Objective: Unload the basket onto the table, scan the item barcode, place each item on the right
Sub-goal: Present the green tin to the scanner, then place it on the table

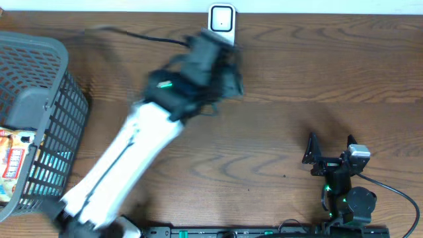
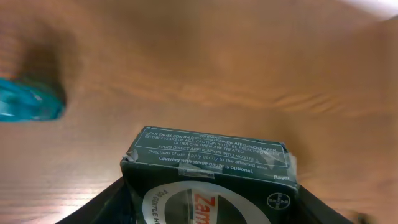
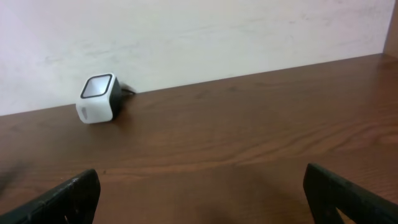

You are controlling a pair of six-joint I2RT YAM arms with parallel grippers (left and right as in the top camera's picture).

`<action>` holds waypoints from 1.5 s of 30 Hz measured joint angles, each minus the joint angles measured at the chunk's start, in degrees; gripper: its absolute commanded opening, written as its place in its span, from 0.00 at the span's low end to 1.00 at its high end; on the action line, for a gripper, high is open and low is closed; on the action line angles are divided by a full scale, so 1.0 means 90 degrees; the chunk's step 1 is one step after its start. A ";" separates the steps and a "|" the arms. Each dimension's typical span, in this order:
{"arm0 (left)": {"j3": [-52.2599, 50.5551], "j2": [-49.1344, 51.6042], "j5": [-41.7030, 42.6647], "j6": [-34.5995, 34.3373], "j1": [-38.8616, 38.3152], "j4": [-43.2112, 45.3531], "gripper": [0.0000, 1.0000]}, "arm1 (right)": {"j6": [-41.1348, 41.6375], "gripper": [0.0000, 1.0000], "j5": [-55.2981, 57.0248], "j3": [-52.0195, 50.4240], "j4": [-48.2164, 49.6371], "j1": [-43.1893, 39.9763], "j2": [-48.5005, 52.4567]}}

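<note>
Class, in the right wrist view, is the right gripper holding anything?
No, the right gripper stands wide open, only the wooden table showing across its gap.

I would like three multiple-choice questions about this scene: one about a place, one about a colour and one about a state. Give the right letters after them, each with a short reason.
1. Where on the table does the scanner stand?
A. in the middle
B. at the far edge, by the wall
C. at the near edge

2. What colour is the basket?
A. grey
B. red
C. yellow

3. How is the box at this moment?
A. lying on the table
B. resting on the scanner
C. gripped by the left gripper

Answers:
1 B: the right wrist view shows the wall right behind it.
2 A: its rim and mesh walls are grey.
3 C: the left wrist view shows it clamped in the gripper.
</note>
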 measured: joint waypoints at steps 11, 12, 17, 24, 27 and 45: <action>0.0000 0.2344 -0.0940 0.1562 -0.0551 -0.0022 0.53 | -0.0002 0.99 0.0000 0.0000 0.0000 0.0000 0.0000; 0.0000 0.2455 -0.0957 0.1819 -0.0549 0.0000 0.53 | 0.0000 0.99 0.0000 0.0000 0.0000 0.0000 0.0000; 0.0000 0.3007 -0.1056 0.3434 -0.0546 0.0228 0.53 | 0.0000 0.99 0.0000 0.0000 0.0000 0.0000 0.0000; 0.0000 0.3519 -0.1319 0.4862 -0.0546 0.0287 0.53 | 0.0000 0.99 0.0000 0.0000 0.0000 0.0000 0.0000; 0.0000 0.3524 -0.1562 0.5319 -0.0544 0.0313 0.55 | -0.0002 0.99 0.0000 0.0000 0.0000 0.0000 0.0000; -0.0002 0.3419 -0.3949 0.8366 -0.0707 0.0789 0.83 | -0.0002 0.99 0.0000 0.0000 0.0000 0.0000 0.0000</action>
